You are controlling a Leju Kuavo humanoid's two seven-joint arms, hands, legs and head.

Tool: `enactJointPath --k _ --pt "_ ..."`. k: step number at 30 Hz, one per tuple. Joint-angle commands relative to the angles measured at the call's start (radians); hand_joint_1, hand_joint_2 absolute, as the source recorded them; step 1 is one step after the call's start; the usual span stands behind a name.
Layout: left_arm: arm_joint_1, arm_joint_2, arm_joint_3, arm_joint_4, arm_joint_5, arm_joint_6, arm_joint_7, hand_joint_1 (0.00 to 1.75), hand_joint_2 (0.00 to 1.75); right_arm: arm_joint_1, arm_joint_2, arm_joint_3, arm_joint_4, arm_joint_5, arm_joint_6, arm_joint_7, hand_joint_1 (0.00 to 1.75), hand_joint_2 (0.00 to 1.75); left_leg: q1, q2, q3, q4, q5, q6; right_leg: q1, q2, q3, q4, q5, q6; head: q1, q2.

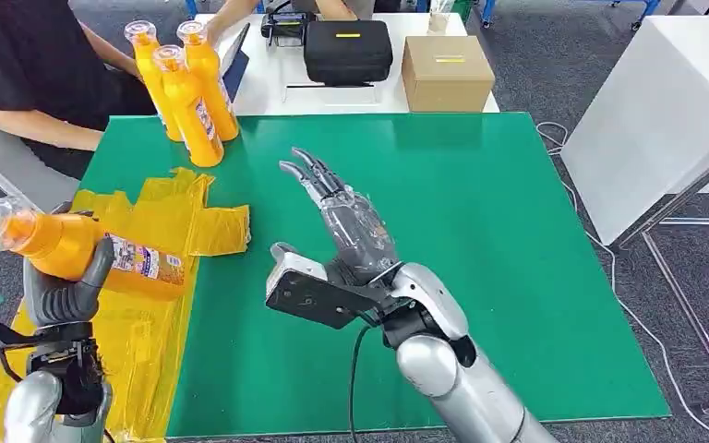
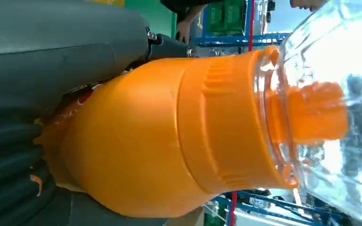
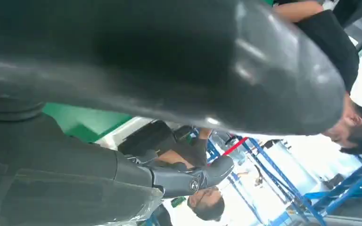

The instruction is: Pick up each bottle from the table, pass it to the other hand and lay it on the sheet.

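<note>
Left hand (image 1: pixel 60 291) grips an orange bottle (image 1: pixel 83 249) above the yellow sheet (image 1: pixel 162 217); right hand (image 1: pixel 346 221) hovers empty, fingers spread.

From my station the head view was evenly and brightly lit with soft shadows on the green table (image 1: pixel 480 240), while both wrist views were blurred up close, the left one with blown-out glare through the bottle's clear cap (image 2: pixel 339 84).

The worktop (image 1: pixel 480 277) is covered w/ a green mat. A crumpled yellow sheet (image 1: pixel 171 217) is laid along its left side. Three orange bottles (image 1: pixel 187 101), upright and touching, are grouped at the far-left corner. Behind it, a white worktop (image 1: pixel 268 88) carries a black case (image 1: pixel 348 51) and a cardboard box (image 1: pixel 447 72), set just apart.
</note>
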Motion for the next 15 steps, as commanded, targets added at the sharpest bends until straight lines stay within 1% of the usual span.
enactJointPath --k 1,2,3,4,6,7,9,10,11,12,13,15 --pt "-0.17 0.044 0.005 0.243 -0.092 0.031 -0.008 1.75 1.75 0.006 -0.047 -0.077 -0.07 0.017 0.0 0.025 0.0 0.0 0.001 -0.004 0.002 0.0 0.0 -0.002 0.001 -0.005 0.003 0.0 -0.001 -0.001 0.0 0.0" --pt "-0.195 0.042 -0.002 0.277 -0.09 0.028 -0.009 1.75 1.75 0.012 -0.047 -0.087 -0.079 0.019 -0.002 0.034 0.0 0.0 0.001 -0.006 0.003 0.001 -0.001 -0.004 0.001 -0.007 0.005 0.0 -0.002 -0.001 0.0 0.0" --pt "-0.219 0.046 -0.02 0.315 -0.1 0.024 -0.015 1.75 1.75 0.021 -0.054 -0.094 -0.091 0.02 -0.004 0.039 0.0 0.0 0.001 -0.005 0.002 0.0 0.0 -0.002 0.001 -0.005 0.003 0.0 -0.001 -0.001 0.0 0.0" --pt "-0.243 0.049 -0.04 0.349 -0.117 0.034 -0.028 1.75 1.75 0.03 -0.064 -0.098 -0.101 0.021 -0.007 0.042 0.0 0.0 0.001 -0.005 0.003 0.0 -0.001 -0.004 0.001 -0.006 0.005 0.0 -0.002 -0.001 0.0 0.0" --pt "-0.267 0.059 -0.076 0.378 -0.171 0.07 -0.05 1.75 1.75 0.042 -0.075 -0.106 -0.109 0.021 -0.016 0.045 0.0 0.0 0.0 -0.006 0.002 0.0 0.0 -0.002 0.001 -0.006 0.003 0.0 -0.001 -0.001 0.0 0.0" --pt "-0.28 0.068 -0.111 0.39 -0.249 0.115 -0.066 1.75 1.75 0.053 -0.079 -0.114 -0.116 0.019 -0.027 0.045 0.0 0.0 0.001 -0.008 0.003 0.0 0.0 -0.003 0.001 -0.008 0.005 0.0 -0.002 -0.001 0.0 0.0" --pt "-0.299 0.085 -0.176 0.402 -0.391 0.179 -0.074 1.75 1.75 0.068 -0.087 -0.126 -0.126 0.017 -0.034 0.045 0.0 0.0 0.001 -0.007 0.003 0.001 0.0 -0.003 0.001 -0.008 0.006 0.0 -0.002 -0.001 0.0 0.0" --pt "-0.302 0.082 -0.178 0.403 -0.394 0.182 -0.072 1.75 1.75 0.07 -0.089 -0.129 -0.128 0.017 -0.034 0.045 0.0 0.0 0.001 -0.006 0.003 0.001 -0.001 -0.003 0.001 -0.007 0.006 0.0 -0.002 -0.001 0.0 0.0" --pt "-0.313 0.103 -0.248 0.414 -0.578 0.26 -0.081 1.75 1.75 0.091 -0.084 -0.15 -0.146 0.016 -0.042 0.045 0.0 0.0 0.001 -0.005 0.002 0.0 0.0 -0.002 0.001 -0.006 0.004 0.0 -0.002 0.0 0.0 0.0" --pt "-0.312 0.105 -0.275 0.415 -0.662 0.29 -0.086 1.75 1.75 0.105 -0.08 -0.169 -0.16 0.017 -0.044 0.044 0.0 0.0 0.001 -0.007 0.003 0.001 -0.001 -0.003 0.001 -0.008 0.006 0.0 -0.003 -0.001 0.0 0.0" --pt "-0.308 0.109 -0.31 0.42 -0.753 0.321 -0.083 1.75 1.75 0.118 -0.081 -0.189 -0.175 0.018 -0.048 0.043 0.0 0.0 0.001 -0.007 0.002 0.0 0.0 -0.002 0.001 -0.008 0.004 0.0 -0.002 0.0 0.0 0.0" --pt "-0.286 0.103 -0.344 0.424 -0.829 0.346 -0.075 1.75 1.75 0.135 -0.084 -0.223 -0.184 0.01 -0.044 0.022 0.0 0.0 0.001 -0.009 0.005 0.001 -0.002 -0.004 0.002 -0.01 0.008 0.0 -0.004 -0.001 0.0 0.0"
